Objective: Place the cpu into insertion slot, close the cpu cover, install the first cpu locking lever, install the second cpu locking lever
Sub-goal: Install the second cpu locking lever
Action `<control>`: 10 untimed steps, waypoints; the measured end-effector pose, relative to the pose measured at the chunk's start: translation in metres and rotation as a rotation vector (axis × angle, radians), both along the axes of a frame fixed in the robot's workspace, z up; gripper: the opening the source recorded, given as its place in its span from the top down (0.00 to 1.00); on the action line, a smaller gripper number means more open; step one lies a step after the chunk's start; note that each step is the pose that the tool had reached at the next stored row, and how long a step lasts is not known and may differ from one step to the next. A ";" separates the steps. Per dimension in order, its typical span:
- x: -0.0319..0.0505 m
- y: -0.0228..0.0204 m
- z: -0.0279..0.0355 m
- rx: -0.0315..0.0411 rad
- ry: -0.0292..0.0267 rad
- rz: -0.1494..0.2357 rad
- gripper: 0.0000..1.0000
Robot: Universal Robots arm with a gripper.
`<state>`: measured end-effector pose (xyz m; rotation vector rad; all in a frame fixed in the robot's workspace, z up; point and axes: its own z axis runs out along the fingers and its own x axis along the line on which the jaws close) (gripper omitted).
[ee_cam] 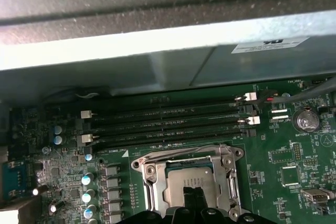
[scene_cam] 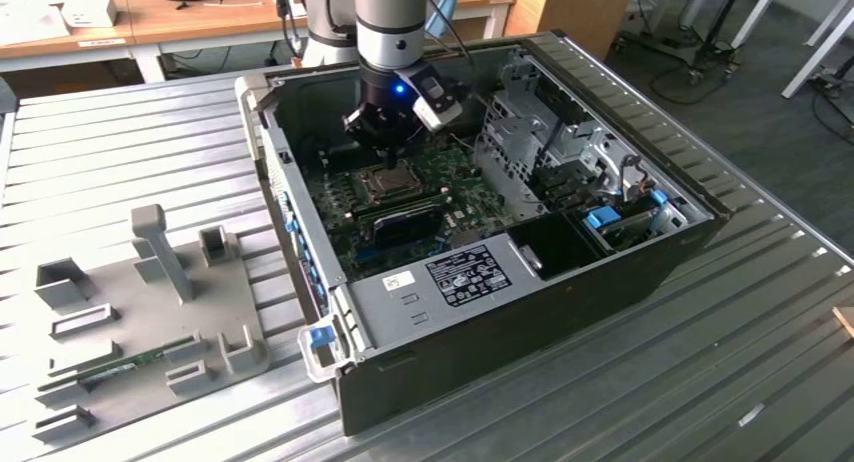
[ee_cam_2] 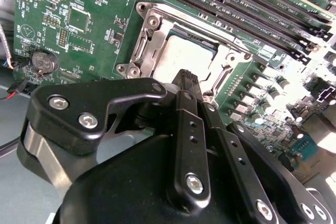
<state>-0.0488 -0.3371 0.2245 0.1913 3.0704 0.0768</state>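
Exterior view: I see my one grey robot arm reaching down into an open black computer case [scene_cam: 561,272] lying on a ribbed metal table [scene_cam: 120,152]. Its black gripper [scene_cam: 383,142] hangs just above the silver-framed square insertion slot [scene_cam: 387,182] on the green circuit board [scene_cam: 441,197].

Second wrist view: the gripper's two black fingers [ee_cam_2: 188,85] are drawn together, tips meeting, with nothing between them that I can see. They sit directly over the pale silver square cpu [ee_cam_2: 176,56], which lies inside the slot. The thin silvery metal cpu cover [ee_cam_2: 152,38] appears folded down around the chip, its window showing it.

First wrist view: one cpu [ee_cam: 186,177], one cover [ee_cam: 226,156] and four long black memory slots [ee_cam: 168,121] beside the socket. I judge this step goes well with a gentle, centred press, keeping clear of the chip face.
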 end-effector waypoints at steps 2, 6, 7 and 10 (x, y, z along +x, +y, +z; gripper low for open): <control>0.0000 0.0000 0.0016 -0.0001 0.0001 0.000 0.90; 0.0000 0.0000 0.0028 0.0002 -0.0001 0.000 0.90; 0.0000 0.0000 0.0028 0.0003 -0.0001 0.000 0.90; 0.0000 0.0000 0.0079 0.0019 0.0000 0.000 0.90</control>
